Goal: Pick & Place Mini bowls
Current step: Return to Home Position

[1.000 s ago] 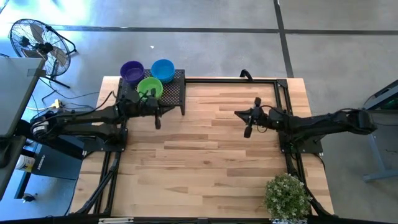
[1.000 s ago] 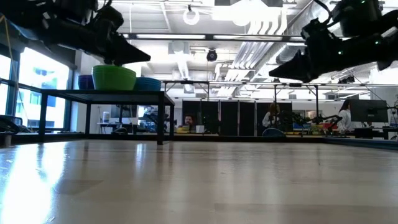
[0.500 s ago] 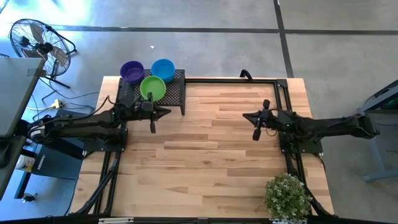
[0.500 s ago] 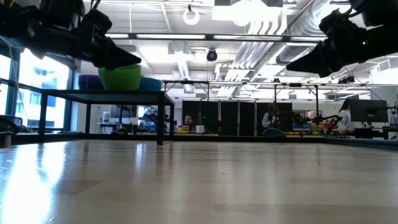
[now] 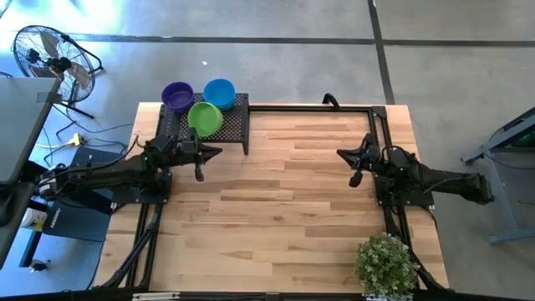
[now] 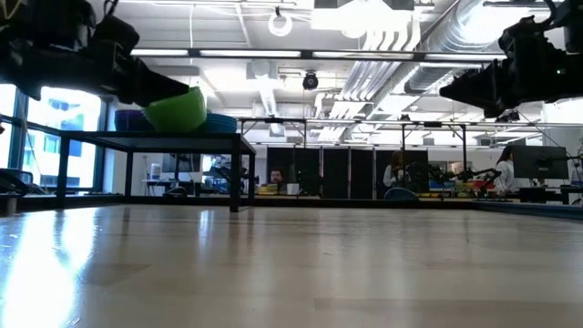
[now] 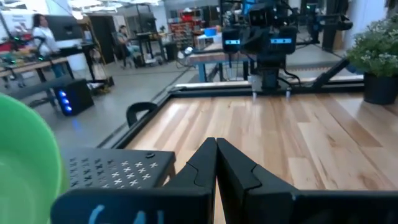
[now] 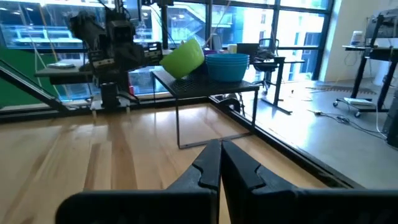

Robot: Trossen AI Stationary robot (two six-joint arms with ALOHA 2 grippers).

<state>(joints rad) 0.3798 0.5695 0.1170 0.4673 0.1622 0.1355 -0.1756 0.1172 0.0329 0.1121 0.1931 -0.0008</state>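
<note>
On the left gripper (image 7: 216, 146) we see the two dark fingers (image 7: 198, 169) pressed together with only a hairline seam between them and nothing caught there. The right gripper (image 8: 221, 147) shows the same, its fingers (image 8: 207, 169) closed flat on each other and empty. From above, the left gripper hangs over the table (image 5: 292, 226) just in front of the black mesh rack (image 5: 236, 134), apart from it. The right gripper hangs over the wood near the frame on its own side, well apart from the rack. The mini bowls all sit on top of the rack: the green bowl (image 5: 205, 119) nearest the left gripper, with the blue bowls (image 5: 219, 94) and the purple bowl (image 5: 177, 96) behind it. In the low view and the right wrist view the green one looks tipped to one side rather than level, leaning next to the blue stack; we cannot tell how well it is seated on whatever lies under it. We judge the placing finished and the step in hand to be bringing both arms home. To do that well we would leave the fingers closed. We would draw the left gripper up and away from the rack's front edge before folding the arm, so that no link brushes the rack or jogs the leaning green bowl. Each arm should move smoothly on its own side, and the right arm should pass clear of the potted plant (image 5: 386, 261) at the table corner on its side.
</note>
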